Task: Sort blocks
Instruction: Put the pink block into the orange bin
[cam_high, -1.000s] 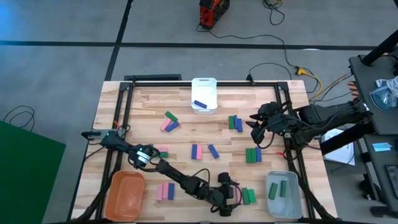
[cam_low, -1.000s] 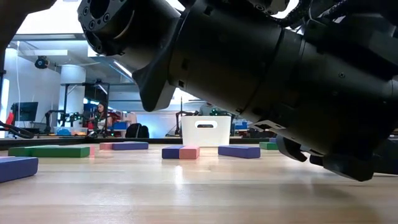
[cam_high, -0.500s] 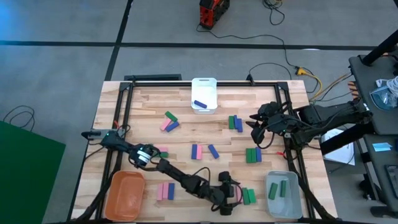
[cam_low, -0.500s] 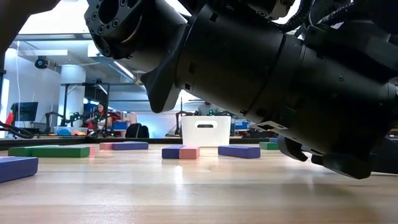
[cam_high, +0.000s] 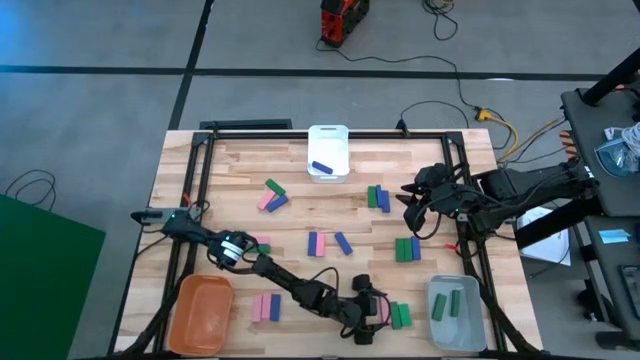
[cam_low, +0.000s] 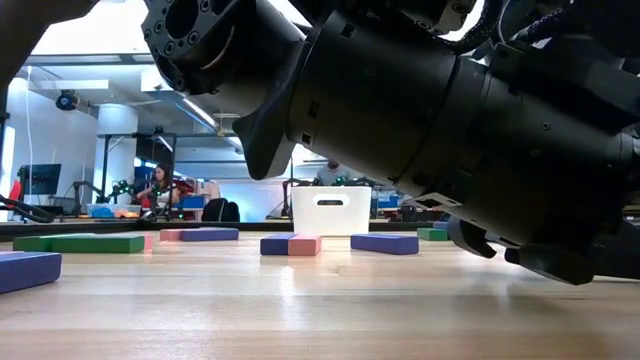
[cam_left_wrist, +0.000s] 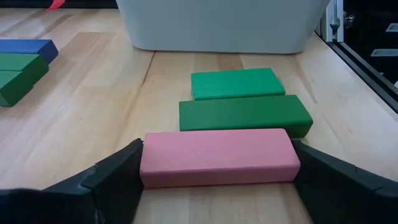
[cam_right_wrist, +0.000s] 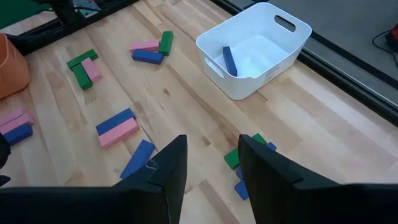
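Observation:
A pink block (cam_left_wrist: 217, 155) lies flat on the table near its front edge, next to two green blocks (cam_left_wrist: 244, 113). My left gripper (cam_high: 370, 314) is low over the table, one finger at each short end of the pink block. My right gripper (cam_high: 414, 207) hangs open over the table's right side, nothing between its fingers (cam_right_wrist: 168, 174). Other pink, blue and green blocks (cam_high: 328, 243) lie scattered on the table. A blue block (cam_right_wrist: 229, 60) lies in the white bin (cam_high: 328, 165). My left gripper has the pink block between its two fingers, one finger at one short end (cam_left_wrist: 148, 167) and one at the other (cam_left_wrist: 290, 163). The fingers come nearly level from the table's left. The block lies flat on the table, crosswise between them.
An orange bin (cam_high: 200, 312) stands at the near left and a grey bin (cam_high: 455, 335) with two green blocks at the near right. The left arm fills most of the low view (cam_low: 420, 120). Black frame rails (cam_high: 190, 200) run along the table's sides.
My left arm has crept a little toward the table's right edge, as the low view shows. The blocks lie where they were.

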